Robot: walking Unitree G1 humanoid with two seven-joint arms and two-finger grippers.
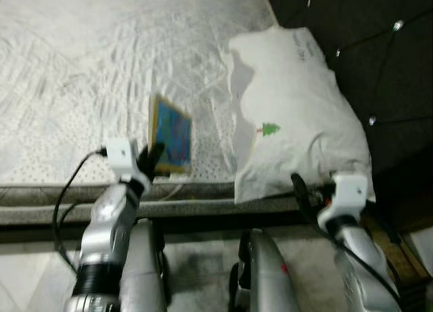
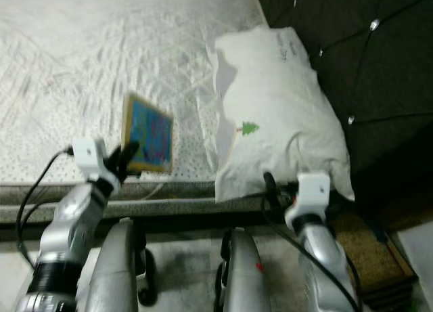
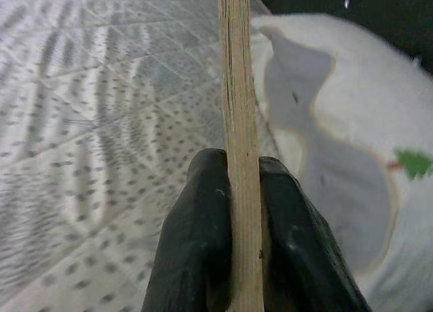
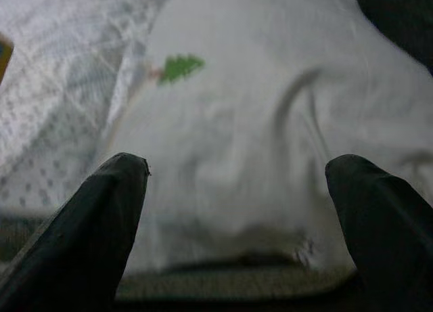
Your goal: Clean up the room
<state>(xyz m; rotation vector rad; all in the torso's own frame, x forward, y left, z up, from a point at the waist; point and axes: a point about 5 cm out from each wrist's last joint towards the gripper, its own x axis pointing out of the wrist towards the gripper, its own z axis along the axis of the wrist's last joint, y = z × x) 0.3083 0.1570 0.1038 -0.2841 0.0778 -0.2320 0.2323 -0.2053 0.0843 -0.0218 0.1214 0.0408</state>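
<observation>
Two silver arms reached toward a bed covered in a white quilted spread with a dotted, stitched pattern [image 1: 81, 61], seen from above by the head camera. The left pincer [image 1: 150, 158] was clamped on the left edge of a flat rectangular wooden-framed picture with a mostly blue painted face [image 1: 170, 136], holding it tilted up above the spread near the bed's front edge; in the left wrist view the pale wooden edge of the frame [image 3: 238, 122] ran straight up between the two black fingers [image 3: 196, 258], which pressed on it from both sides. Just beside the picture, toward the robot's right, lay a plump white pillow bearing a small green tree motif [image 1: 298, 102], resting on the spread with its near corner reaching the bed's front edge. Behind and beside the pillow rose a dark padded headboard with shiny button studs [image 1: 379, 48]. The right pincer [image 4: 237, 210] hovered close in front of the pillow's near end with its fingers spread well apart and nothing between them; whether it touched the pillow could not be told. A black cable [image 1: 67, 190] looped from the left wrist down along the arm. Below the bed's grey edge, pale floor [image 1: 203, 264] showed between the robot's arms.
</observation>
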